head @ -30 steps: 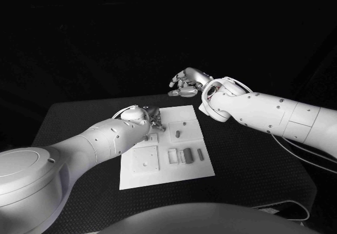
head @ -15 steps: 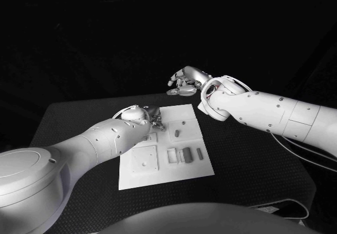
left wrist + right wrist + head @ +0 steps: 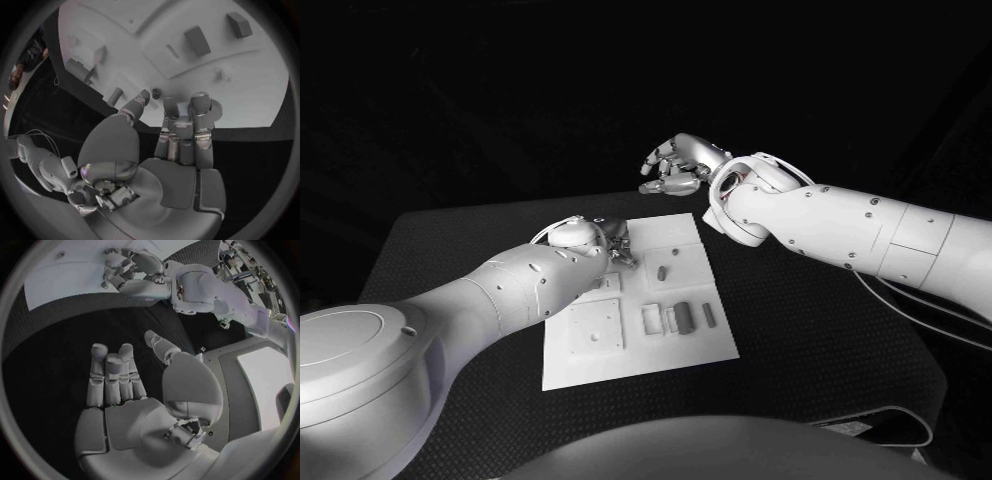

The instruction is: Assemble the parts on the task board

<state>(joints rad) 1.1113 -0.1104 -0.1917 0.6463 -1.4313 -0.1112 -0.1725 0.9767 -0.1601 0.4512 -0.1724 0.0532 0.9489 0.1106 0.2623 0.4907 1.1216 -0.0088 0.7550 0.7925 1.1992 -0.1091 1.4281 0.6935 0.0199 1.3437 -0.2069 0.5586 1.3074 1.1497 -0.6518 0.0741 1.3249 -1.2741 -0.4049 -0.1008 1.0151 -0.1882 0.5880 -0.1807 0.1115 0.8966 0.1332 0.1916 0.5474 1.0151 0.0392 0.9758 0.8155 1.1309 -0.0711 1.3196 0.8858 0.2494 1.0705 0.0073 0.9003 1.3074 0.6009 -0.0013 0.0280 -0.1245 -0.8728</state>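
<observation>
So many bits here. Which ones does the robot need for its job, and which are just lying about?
For the job:
- task board, the white plate
- small parts lying on it
- left robot hand, over the board's far end
- right robot hand, raised beyond the board, holding nothing

Just there:
- black table
- cable at the table's near right corner

Dim room, black surround swallowing the table edges, light from above catching the white arms and task board (image 3: pixel 639 350), soft glare on arm shells, wrist views bowed at the rim, dark vignette
</observation>
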